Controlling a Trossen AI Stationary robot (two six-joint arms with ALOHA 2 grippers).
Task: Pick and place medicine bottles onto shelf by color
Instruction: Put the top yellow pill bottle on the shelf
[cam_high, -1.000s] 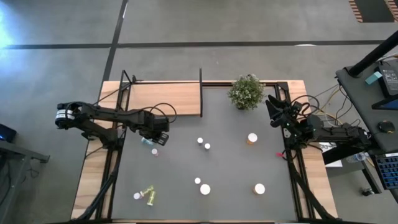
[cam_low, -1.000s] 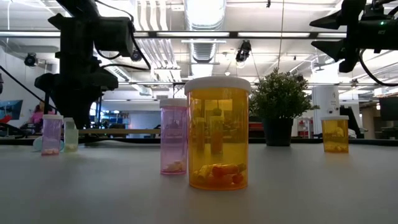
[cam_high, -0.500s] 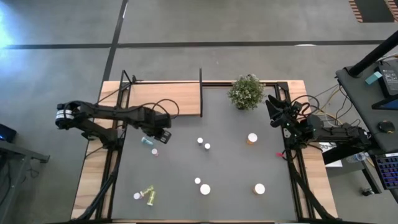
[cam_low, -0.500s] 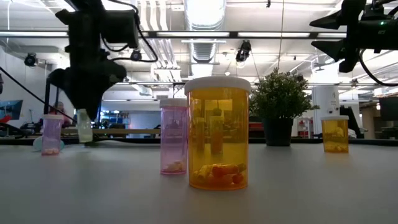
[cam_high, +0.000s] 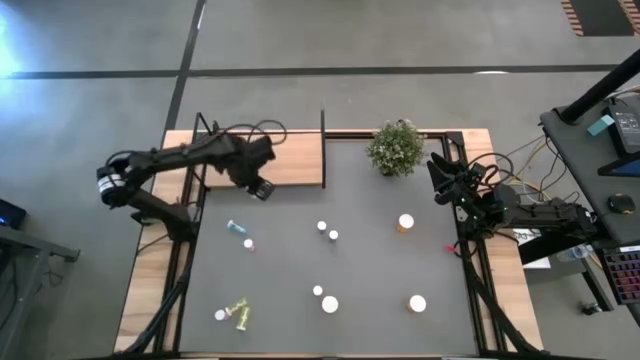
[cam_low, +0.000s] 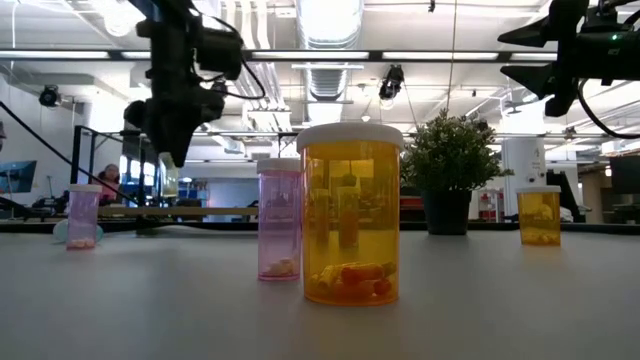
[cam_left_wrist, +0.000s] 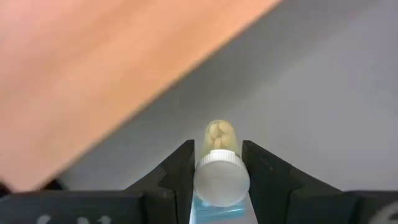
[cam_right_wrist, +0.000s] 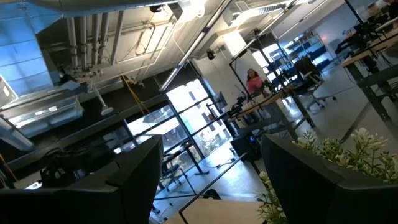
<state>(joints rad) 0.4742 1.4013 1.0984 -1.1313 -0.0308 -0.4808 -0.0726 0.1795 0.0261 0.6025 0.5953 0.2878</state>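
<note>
left tool (cam_left_wrist: 214, 180) clamped on yellow-green bottle (cam_left_wrist: 219, 163); carry it fully over the shelf (cam_high: 268, 158), lower it upright, then release.

Yellow-green bottle (cam_left_wrist: 220, 167) gripped, seemingly above shelf (cam_high: 272, 160) edge.

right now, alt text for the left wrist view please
The left gripper is shut on a small yellow-green bottle with a white cap, held above the grey table. The wooden shelf fills the area beyond it.

The left claw (cam_high: 262, 188) hangs over the shelf's (cam_high: 285, 160) near edge, bottles (cam_high: 330, 304) scattered on the table (cam_high: 380, 270) before it.
</note>
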